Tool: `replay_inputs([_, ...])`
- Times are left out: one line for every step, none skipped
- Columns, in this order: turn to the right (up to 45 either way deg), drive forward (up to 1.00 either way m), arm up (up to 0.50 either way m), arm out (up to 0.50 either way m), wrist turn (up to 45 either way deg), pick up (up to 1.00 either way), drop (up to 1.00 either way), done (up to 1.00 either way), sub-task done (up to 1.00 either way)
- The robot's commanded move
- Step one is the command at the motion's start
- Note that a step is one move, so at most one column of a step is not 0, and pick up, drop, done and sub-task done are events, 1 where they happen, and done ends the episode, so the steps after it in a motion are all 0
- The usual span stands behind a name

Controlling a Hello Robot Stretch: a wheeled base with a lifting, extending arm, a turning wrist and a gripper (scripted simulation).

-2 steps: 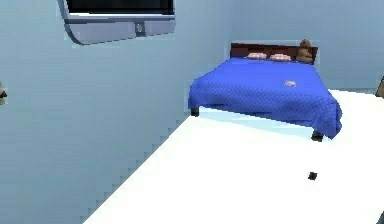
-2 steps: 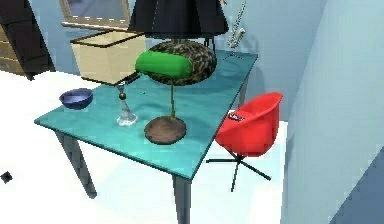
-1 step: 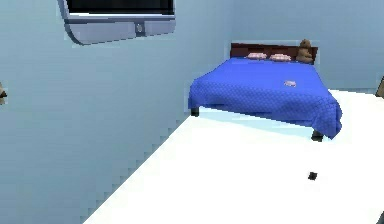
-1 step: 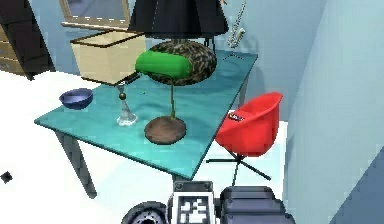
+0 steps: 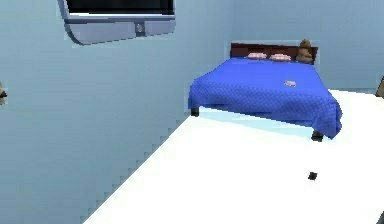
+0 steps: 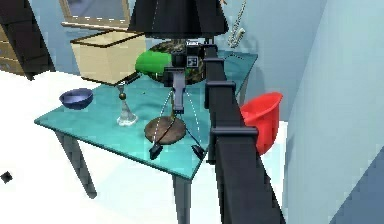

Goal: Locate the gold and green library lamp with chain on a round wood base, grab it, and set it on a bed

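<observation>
1. Claw (image 6: 176, 150): its thin fingers run down either side of the lamp's round wood base. The lamp stands on the table right there, so I can't tell whether the claw grips anything or even touches it.
2. Lamp (image 6: 152, 63): green shade, thin stem, base resting on the teal table (image 6: 90, 128). The stem's top is lost against the arm (image 6: 230, 150) end. Any chain is too fine to make out.
3. Black shade (image 6: 178, 18) behind the lamp is cut off by the top edge, and its stand is hidden.
4. Same table: beige box (image 6: 105, 55), blue bowl (image 6: 76, 97) and a clear glass piece (image 6: 126, 112) I can't identify. The red thing (image 6: 262, 118) past the table is partly behind the arm.
5. Forward view: bed (image 5: 265, 90) with a blue cover, pink pillows (image 5: 256, 56) and an unidentifiable brown lump (image 5: 305, 50) at the headboard. Wall screen (image 5: 120, 22) is cut off at the top. Dark speck (image 5: 313, 176) on the floor.
</observation>
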Motion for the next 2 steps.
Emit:
replay_inputs([0.0, 0.00, 0.00, 0.00, 45.0, 0.00, 0.00, 0.00, 0.00])
replay_inputs([0.0, 0.00, 0.00, 0.00, 45.0, 0.00, 0.00, 0.00, 0.00])
